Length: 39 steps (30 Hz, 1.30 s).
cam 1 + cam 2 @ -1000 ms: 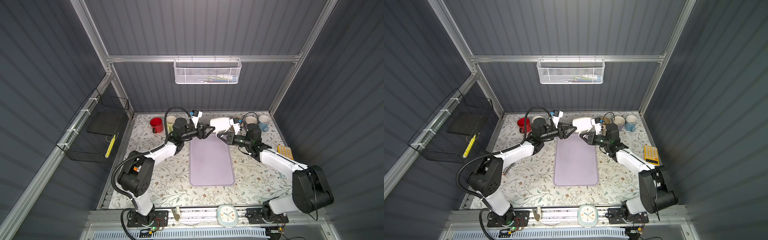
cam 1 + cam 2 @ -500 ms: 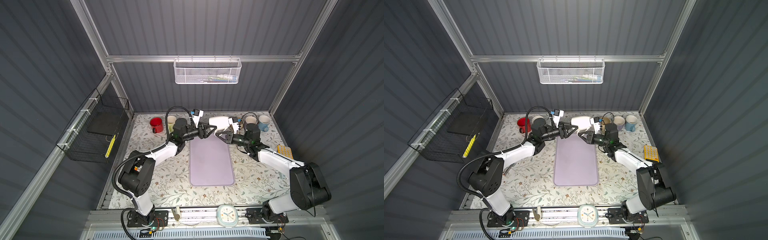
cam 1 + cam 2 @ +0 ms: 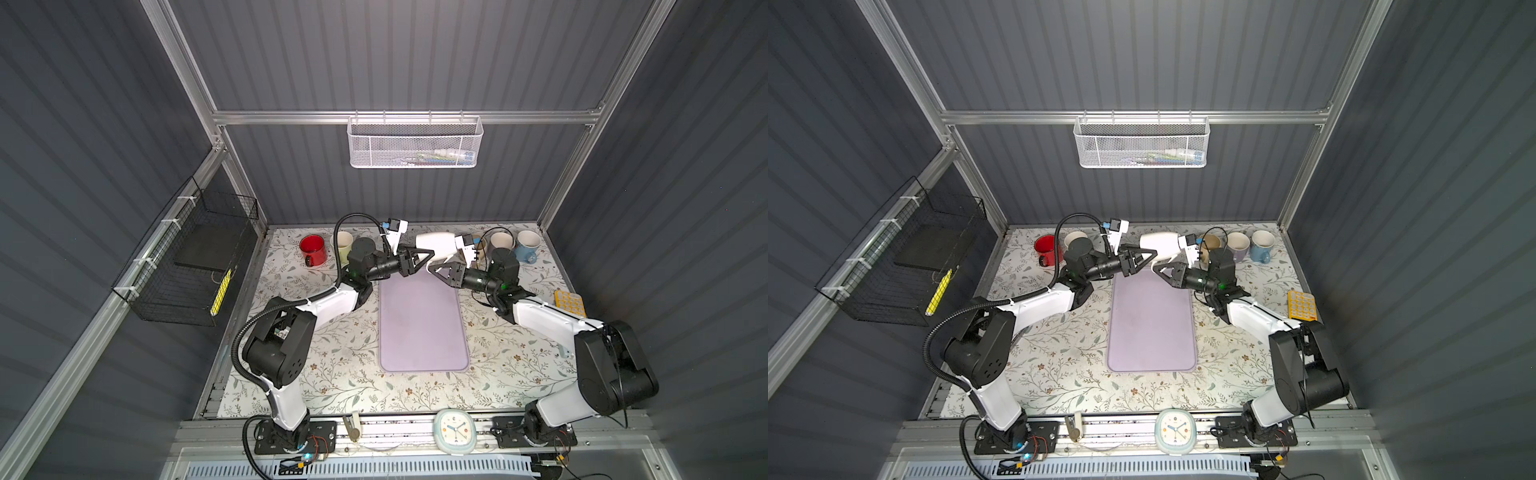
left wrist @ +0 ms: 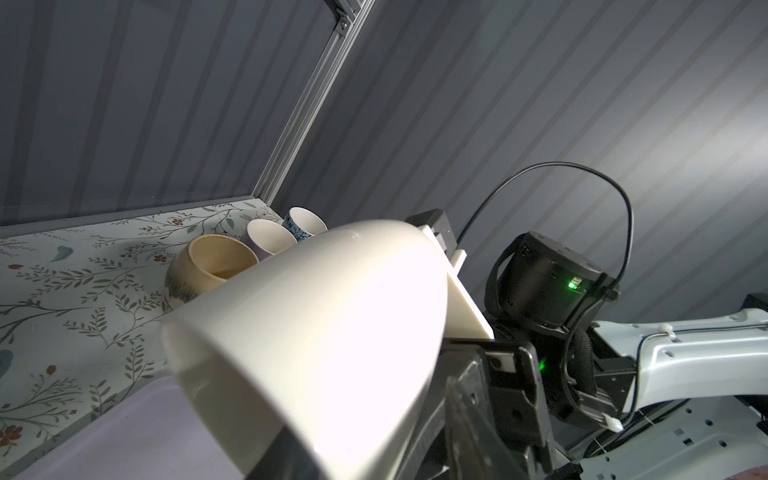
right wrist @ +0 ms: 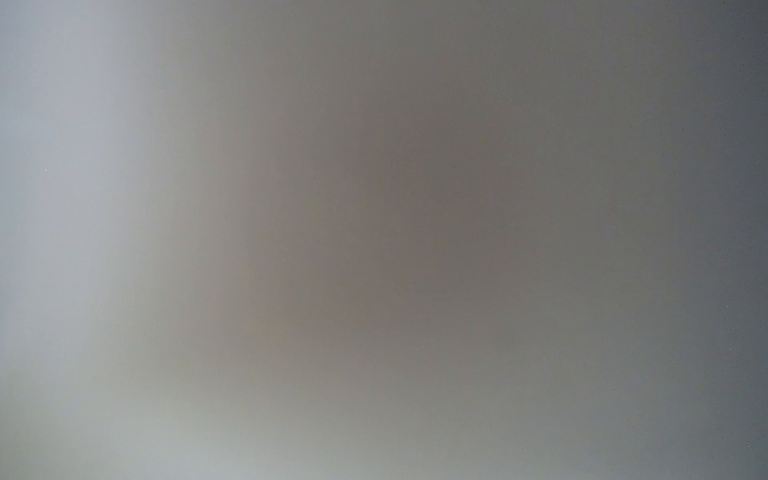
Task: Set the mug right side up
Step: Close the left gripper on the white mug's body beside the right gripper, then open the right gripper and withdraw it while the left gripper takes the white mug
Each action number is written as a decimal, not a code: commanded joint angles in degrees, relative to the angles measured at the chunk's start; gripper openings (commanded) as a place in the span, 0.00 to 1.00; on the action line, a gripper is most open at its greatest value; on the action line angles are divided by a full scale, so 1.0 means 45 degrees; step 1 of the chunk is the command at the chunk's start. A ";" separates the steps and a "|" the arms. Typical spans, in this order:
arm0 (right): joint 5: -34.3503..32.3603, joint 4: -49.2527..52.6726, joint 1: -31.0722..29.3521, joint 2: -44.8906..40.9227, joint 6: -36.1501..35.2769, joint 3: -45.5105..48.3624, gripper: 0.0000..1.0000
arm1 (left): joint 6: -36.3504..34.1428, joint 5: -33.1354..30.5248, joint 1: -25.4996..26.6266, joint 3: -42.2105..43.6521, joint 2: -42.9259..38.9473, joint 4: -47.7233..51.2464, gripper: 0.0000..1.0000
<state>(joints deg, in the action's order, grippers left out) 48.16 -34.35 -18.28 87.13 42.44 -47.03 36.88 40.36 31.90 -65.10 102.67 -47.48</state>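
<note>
White mug (image 3: 436,245) hangs sideways over your lilac mat's (image 3: 422,324) 12 o'clock end, pinched by your right gripper (image 3: 441,266); your left gripper (image 3: 417,258) meets its 9 o'clock rim, and you cannot tell whether it grips.

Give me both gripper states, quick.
Left gripper: open, jaws apart beside the glossy white ceramic mug, no clear grip.
Right gripper: shut on that mug.
</note>
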 commanded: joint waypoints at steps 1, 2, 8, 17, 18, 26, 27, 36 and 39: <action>0.0406 -0.1665 -0.0150 0.0100 0.0163 -0.0087 0.00 | 0.0332 0.0381 0.0076 -0.0285 0.0054 -0.0929 0.45; 0.0429 -0.1801 -0.0174 0.0172 0.0232 -0.0068 0.00 | 0.0451 0.0411 0.0074 -0.0263 0.0087 -0.1144 0.44; 0.0440 -0.2211 -0.0190 0.0330 0.0455 -0.0058 0.00 | 0.0792 0.0543 0.0073 -0.0263 0.0204 -0.1685 0.37; 0.0620 -0.2975 -0.0185 0.0807 0.0968 0.0030 0.06 | 0.1014 0.0416 0.0062 0.0004 0.0104 -0.2334 0.25; 0.0654 -0.3064 -0.0190 0.0858 0.1035 0.0001 0.07 | 0.1063 0.0441 0.0055 0.0012 0.0128 -0.2375 0.24; 0.0809 -0.3642 -0.0193 0.1103 0.1391 -0.0007 0.20 | 0.1480 0.0415 0.0030 -0.0067 0.0138 -0.2924 0.01; 0.0838 -0.3742 -0.0190 0.1139 0.1459 0.0001 0.22 | 0.1509 0.0418 0.0040 -0.0063 0.0153 -0.2961 0.00; 0.0879 -0.4502 -0.0171 0.1475 0.1911 0.0040 0.41 | 0.1843 0.0401 -0.0121 -0.0064 0.0130 -0.3393 0.00; 0.0898 -0.4724 -0.0168 0.1621 0.2032 0.0040 0.41 | 0.1862 0.0395 -0.0212 -0.0001 0.0044 -0.3392 0.00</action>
<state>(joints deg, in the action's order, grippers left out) 51.66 -52.03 -18.81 93.86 51.00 -47.00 44.88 42.46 31.40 -64.82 103.77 -57.47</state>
